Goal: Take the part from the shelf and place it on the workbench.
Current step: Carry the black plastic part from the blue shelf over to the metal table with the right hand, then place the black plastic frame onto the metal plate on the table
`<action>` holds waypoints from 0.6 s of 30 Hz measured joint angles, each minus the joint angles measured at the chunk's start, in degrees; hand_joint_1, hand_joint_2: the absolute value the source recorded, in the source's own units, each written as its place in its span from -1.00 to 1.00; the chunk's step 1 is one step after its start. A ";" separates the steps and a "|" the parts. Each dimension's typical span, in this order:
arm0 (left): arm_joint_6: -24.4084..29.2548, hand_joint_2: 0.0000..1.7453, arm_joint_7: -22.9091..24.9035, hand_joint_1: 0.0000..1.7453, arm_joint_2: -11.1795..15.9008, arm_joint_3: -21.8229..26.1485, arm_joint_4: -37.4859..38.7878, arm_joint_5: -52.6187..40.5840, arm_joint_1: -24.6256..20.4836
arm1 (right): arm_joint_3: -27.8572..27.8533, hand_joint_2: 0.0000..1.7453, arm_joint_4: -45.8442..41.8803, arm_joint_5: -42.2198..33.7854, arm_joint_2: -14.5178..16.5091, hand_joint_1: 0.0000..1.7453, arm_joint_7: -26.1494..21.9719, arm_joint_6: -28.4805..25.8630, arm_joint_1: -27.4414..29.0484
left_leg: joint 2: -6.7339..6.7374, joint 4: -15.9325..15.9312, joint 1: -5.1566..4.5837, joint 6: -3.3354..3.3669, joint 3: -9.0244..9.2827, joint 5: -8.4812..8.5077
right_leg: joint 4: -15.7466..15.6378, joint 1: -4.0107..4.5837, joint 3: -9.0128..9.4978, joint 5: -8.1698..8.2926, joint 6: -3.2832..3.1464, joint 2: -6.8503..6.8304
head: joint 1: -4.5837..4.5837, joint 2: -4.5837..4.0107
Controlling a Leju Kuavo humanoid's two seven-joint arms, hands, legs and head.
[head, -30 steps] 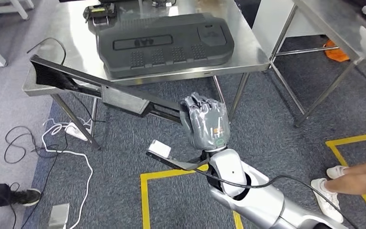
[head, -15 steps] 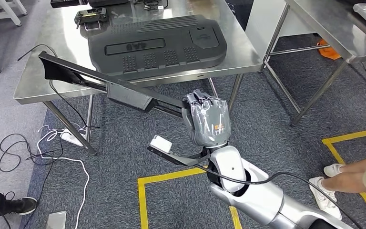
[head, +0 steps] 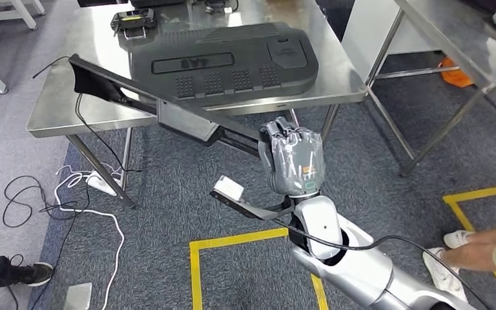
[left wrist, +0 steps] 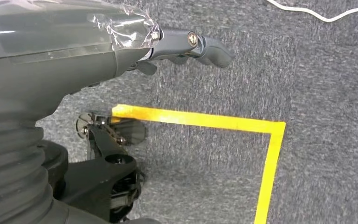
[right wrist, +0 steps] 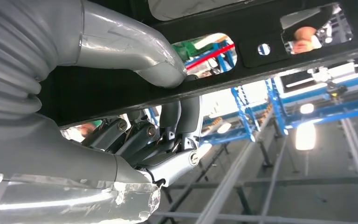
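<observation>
long black part (head: 168, 116) gripped in right hand (head: 292, 161) fingers, far end over steel workbench (head: 58, 110), left hand (left wrist: 74, 51) holding nothing

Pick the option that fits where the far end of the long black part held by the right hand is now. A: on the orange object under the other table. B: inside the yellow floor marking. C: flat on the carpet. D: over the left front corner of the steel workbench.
D: the right hand grips one end of the long black part, and its far end reaches over the left front corner of the steel workbench.
</observation>
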 joint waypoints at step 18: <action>0.04 1.00 0.01 -1.00 0.21 -0.34 0.00 0.01 0.13 | -0.69 1.00 -0.25 -0.09 -0.25 1.00 0.16 0.05 -0.19 | -0.02 -0.23 -0.08 0.34 -1.78 1.77 | -0.75 0.00 3.03 -2.43 -0.23 0.02 | -1.28 0.00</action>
